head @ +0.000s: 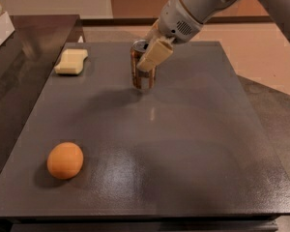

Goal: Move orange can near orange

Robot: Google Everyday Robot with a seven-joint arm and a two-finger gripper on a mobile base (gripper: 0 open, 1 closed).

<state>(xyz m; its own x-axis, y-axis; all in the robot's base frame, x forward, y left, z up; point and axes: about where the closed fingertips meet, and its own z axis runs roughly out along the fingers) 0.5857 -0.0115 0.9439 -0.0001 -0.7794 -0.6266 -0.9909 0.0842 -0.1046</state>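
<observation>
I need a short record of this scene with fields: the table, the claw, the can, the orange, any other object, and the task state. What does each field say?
table: dark grey, slightly glossy top
claw: over the far middle of the table, shut on the can from above
orange can: upright, far centre, held by the claw
orange: near left part of the table, alone, well apart from the can
sponge: pale yellow, far left, lying flat, left of the can, not touching it
task state: can not yet near the orange
</observation>
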